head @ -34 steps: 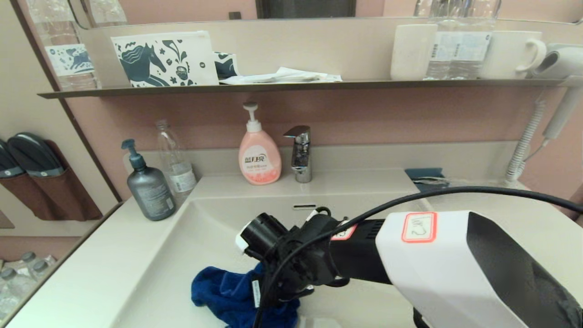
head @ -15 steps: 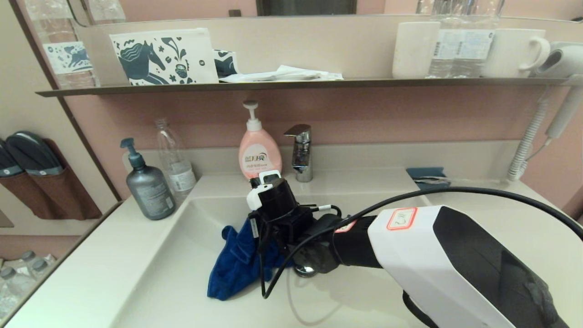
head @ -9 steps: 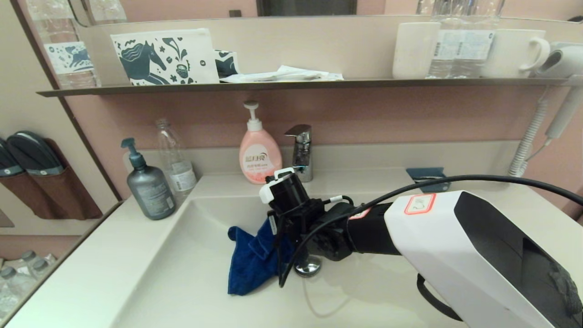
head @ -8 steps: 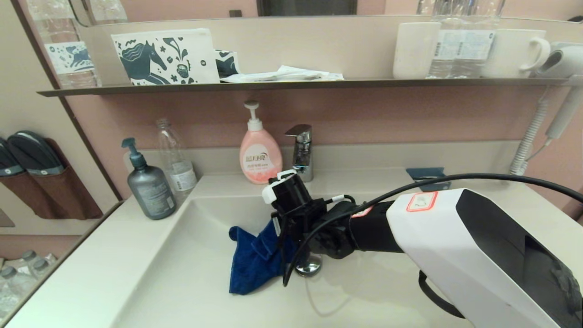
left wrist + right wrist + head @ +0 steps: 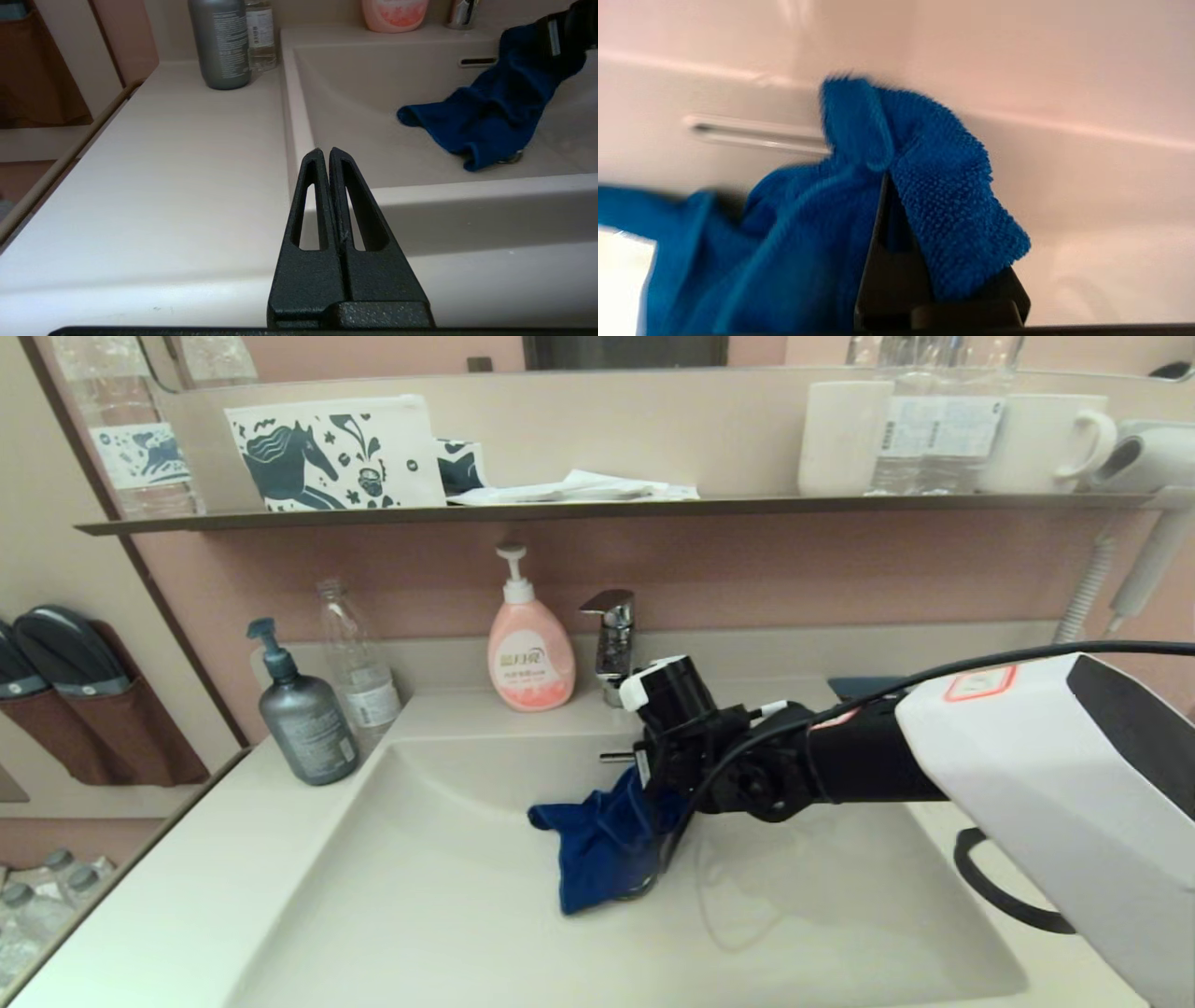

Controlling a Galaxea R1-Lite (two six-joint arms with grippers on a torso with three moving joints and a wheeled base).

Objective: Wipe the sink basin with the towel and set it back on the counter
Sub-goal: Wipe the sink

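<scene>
1. Left gripper point(image 5: 330, 154) was seen parked over the counter point(image 5: 168, 896), its fingers pressed together and holding nothing.
2. Right gripper point(image 5: 885, 186) was closed on a fold of the towel point(image 5: 602, 845), whose free end was draped on the floor of the sink basin point(image 5: 420, 915), below the overflow slot point(image 5: 477, 61).
3. Soft, light terry is judged to sag and slide easily; a thick bunched fold should be pinched.
</scene>
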